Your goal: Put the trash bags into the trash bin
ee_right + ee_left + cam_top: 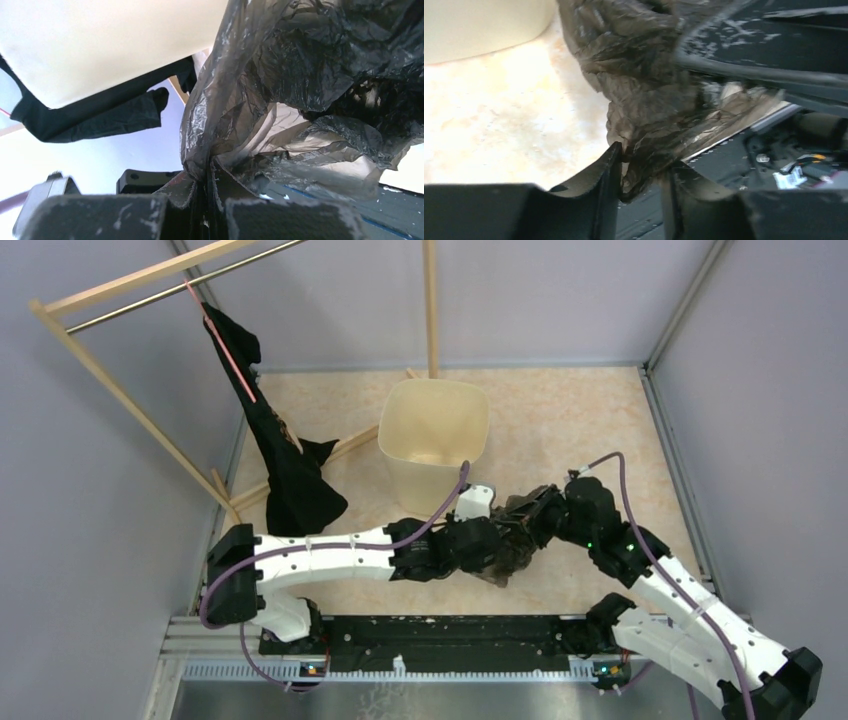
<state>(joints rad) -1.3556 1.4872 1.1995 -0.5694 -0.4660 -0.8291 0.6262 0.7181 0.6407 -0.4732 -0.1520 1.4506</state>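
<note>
One trash bin stands upright on the table, toward the far middle, its mouth open upward. Just near of it and slightly right, the two arms meet over one crumpled, dark, see-through trash bag, which is outside the bin, bunched between them above the table. The right end effector is clenched on a gathered fold of this bag, its two fingers pressed together with plastic pinched between. The left end effector has its two fingers partway apart with bag plastic filling the gap (whether they truly pinch it I cannot tell). At the far left, one wooden rack carries one black hanging sheet, bag or cloth I cannot tell, its lower end draped onto the table left of the bin.
</note>
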